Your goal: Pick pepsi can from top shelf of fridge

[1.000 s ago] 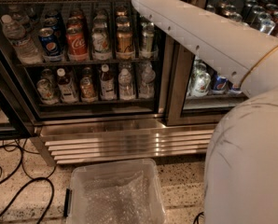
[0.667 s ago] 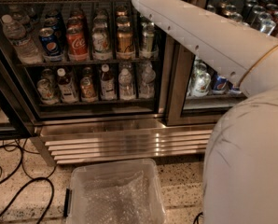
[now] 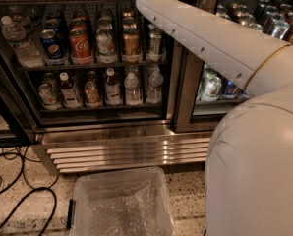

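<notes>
1. Gripper is sitting out of view, past the top edge, where the white arm is leading up into the fridge; whether it is apart or together cannot be told.
2. Pepsi can is standing on a wire shelf at far left, well below and left of the arm's upper end, just beside a red Coca-Cola can.
3. Water bottle is standing at the can's left; a clear plastic bin is lying near on the floor.
</notes>
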Robot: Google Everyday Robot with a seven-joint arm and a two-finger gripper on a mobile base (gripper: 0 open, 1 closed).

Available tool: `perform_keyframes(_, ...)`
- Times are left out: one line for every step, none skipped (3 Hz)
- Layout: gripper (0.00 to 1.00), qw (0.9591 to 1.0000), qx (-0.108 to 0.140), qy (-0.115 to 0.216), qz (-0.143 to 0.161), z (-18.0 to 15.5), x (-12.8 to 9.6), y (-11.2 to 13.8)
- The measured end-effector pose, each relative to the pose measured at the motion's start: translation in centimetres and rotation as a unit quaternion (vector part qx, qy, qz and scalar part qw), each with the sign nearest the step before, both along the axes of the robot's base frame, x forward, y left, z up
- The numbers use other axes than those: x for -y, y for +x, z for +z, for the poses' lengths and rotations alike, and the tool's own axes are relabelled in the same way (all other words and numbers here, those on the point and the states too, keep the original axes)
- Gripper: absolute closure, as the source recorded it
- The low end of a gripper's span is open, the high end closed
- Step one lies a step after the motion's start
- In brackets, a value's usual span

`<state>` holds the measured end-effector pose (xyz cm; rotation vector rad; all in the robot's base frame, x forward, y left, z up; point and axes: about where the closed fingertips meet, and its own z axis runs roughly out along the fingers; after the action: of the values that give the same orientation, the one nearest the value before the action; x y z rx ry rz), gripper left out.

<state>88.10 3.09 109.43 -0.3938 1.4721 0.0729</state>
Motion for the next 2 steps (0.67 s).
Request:
perform_keyframes(0.53,0.9998,-0.011,0.017,0.005,-0.20,-0.23,-0.01)
perform_keyframes(0.76,0.9998,-0.011,0.017,0.005,-0.20,-0.23,-0.01)
